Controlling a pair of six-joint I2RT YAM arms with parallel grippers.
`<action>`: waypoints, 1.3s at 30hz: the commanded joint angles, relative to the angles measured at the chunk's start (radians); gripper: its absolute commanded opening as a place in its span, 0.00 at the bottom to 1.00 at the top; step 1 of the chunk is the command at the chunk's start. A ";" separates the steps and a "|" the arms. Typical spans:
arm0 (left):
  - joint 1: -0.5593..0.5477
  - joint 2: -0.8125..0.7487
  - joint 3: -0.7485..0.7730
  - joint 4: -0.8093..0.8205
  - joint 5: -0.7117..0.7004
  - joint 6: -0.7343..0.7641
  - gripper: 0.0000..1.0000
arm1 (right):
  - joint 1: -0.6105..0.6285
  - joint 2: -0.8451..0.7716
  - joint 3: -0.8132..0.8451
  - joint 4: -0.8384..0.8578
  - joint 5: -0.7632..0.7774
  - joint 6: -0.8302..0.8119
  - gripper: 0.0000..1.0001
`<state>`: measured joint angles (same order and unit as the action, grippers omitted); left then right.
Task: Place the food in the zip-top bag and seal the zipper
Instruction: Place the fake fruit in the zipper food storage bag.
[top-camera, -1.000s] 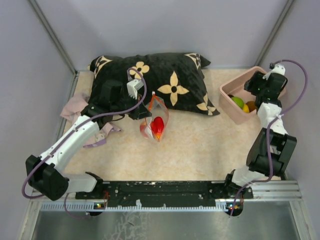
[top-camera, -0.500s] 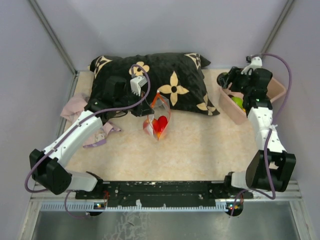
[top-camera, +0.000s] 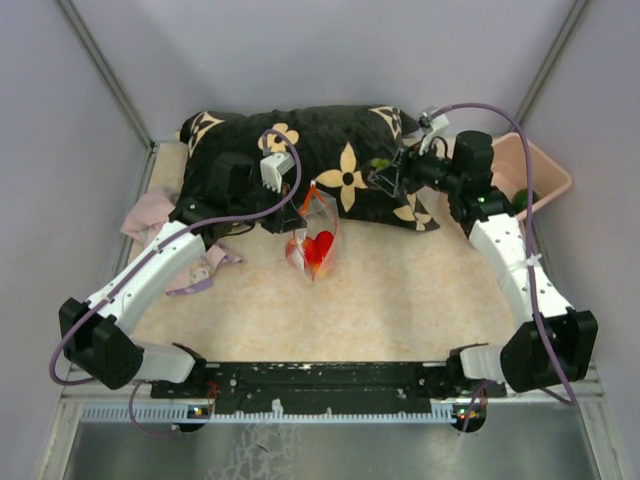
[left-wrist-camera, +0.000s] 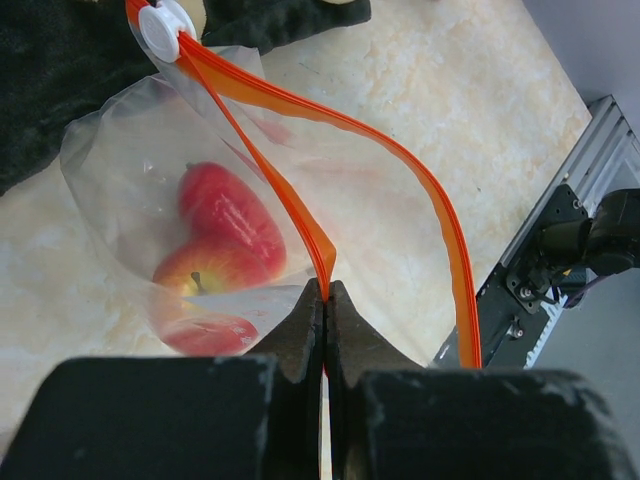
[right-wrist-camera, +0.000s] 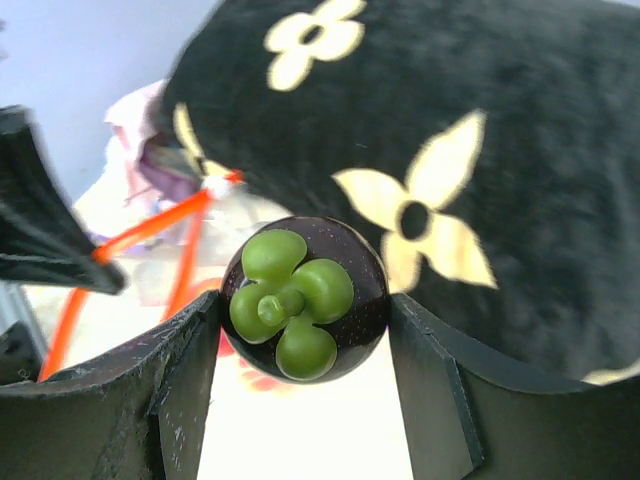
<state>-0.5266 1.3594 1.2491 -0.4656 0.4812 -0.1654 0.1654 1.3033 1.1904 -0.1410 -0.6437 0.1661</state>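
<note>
Left gripper (left-wrist-camera: 325, 292) pinching zipper (left-wrist-camera: 300, 100) of zip-top bag (left-wrist-camera: 120, 160); right gripper (right-wrist-camera: 305, 325) clasping toy mangosteen (right-wrist-camera: 345, 260), 2 o'clock from zip-top bag

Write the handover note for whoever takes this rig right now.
Left end effector: shut on the zipper, holding the zip-top bag mouth open.
Right end effector: shut on a toy mangosteen, over the pillow, right of the bag.
Done: red toy fruits in the bag.
Left: drop in the mangosteen, fetch whatever remains in the pink bin, seal the zipper.
</note>
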 joint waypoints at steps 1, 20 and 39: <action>-0.004 -0.011 0.034 -0.004 -0.003 0.021 0.00 | 0.085 -0.050 0.084 -0.021 -0.137 -0.065 0.17; -0.004 -0.032 0.019 -0.004 0.010 0.015 0.00 | 0.359 0.098 0.123 -0.232 -0.367 -0.301 0.17; -0.016 -0.020 0.020 -0.001 0.094 0.016 0.00 | 0.389 0.296 0.065 0.078 -0.090 -0.183 0.15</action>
<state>-0.5282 1.3537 1.2491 -0.4717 0.5159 -0.1593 0.5293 1.5543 1.2434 -0.2348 -0.8303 -0.0639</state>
